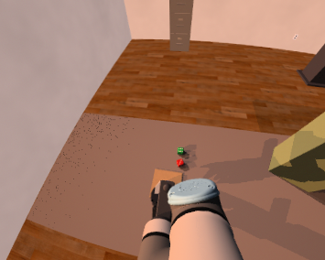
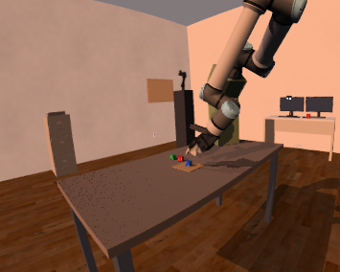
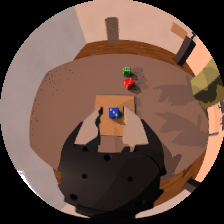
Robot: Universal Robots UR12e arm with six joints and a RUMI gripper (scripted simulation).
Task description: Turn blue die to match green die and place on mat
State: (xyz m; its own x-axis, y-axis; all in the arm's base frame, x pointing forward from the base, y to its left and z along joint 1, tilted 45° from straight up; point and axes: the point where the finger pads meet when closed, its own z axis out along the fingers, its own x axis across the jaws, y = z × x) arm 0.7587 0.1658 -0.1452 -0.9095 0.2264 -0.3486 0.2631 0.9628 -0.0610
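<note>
So the small blue cube die with white pips (image 2: 189, 163) (image 3: 114, 113) is sitting on the square tan mat (image 1: 168, 174) (image 2: 181, 168) (image 3: 102, 131), well inside its edges. The black two-jaw gripper (image 1: 157, 194) (image 2: 193, 151) (image 3: 112, 107) hangs above, jaws parted and nothing in them, probably lined up for a grab and turn. The green cube die (image 1: 180, 151) (image 2: 172, 157) (image 3: 127, 71) sits off the mat near the red one (image 1: 180, 163) (image 2: 180, 158) (image 3: 129, 83), presumably left alone as the number to match.

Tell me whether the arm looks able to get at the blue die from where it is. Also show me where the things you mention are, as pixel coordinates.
Probably yes: the claw (image 1: 158, 189) (image 2: 192, 152) (image 3: 112, 107) is open above the blue die (image 2: 189, 164) (image 3: 114, 113), and nothing shows between them. The red die (image 1: 180, 163) (image 2: 180, 158) (image 3: 129, 83) lies off to the side.
</note>
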